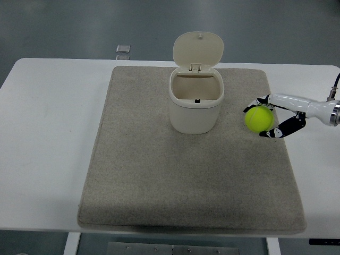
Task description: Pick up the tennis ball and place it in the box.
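From my seat I see one white counter (48, 138) filling the view, and one grey mat (175, 175) spread over most of it, running out to the left of and below my right hand (281, 114).

One cream box (195, 109) stands on the mat to the left of the hand, well apart from it, upright, with its hinged lid (197, 49) swung up and back so the mouth is open.

The right hand comes in from the right edge, over the mat's right side. Its fingers (280, 129) are curled round the one tennis ball (259, 118): one finger lies over the top of the ball, the others cup it from below and from the right. The ball sits at the hand's left end, in its grasp, between the hand and the box but clear of the box.

One small grey square object (122, 49) lies on the floor beyond the counter, far up and left of the hand.
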{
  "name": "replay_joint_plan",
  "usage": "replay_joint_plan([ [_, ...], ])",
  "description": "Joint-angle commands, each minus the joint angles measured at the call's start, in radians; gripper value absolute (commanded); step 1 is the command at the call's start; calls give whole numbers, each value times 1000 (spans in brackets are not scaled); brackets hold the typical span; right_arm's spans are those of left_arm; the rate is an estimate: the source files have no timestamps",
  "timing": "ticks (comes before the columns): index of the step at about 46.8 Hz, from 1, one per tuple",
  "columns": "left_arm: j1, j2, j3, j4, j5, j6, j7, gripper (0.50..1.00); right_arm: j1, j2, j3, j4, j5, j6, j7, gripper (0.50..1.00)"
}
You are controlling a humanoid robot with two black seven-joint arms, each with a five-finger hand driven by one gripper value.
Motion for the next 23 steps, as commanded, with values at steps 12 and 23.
replay_joint_plan([
  [12, 0, 0, 0, 0, 1, 0, 0, 996, 141, -26, 5, 79, 89, 81, 15, 500],
  [23, 0, 0, 0, 0, 0, 0, 0, 996, 223, 31, 2, 82, 137, 85, 14, 500],
])
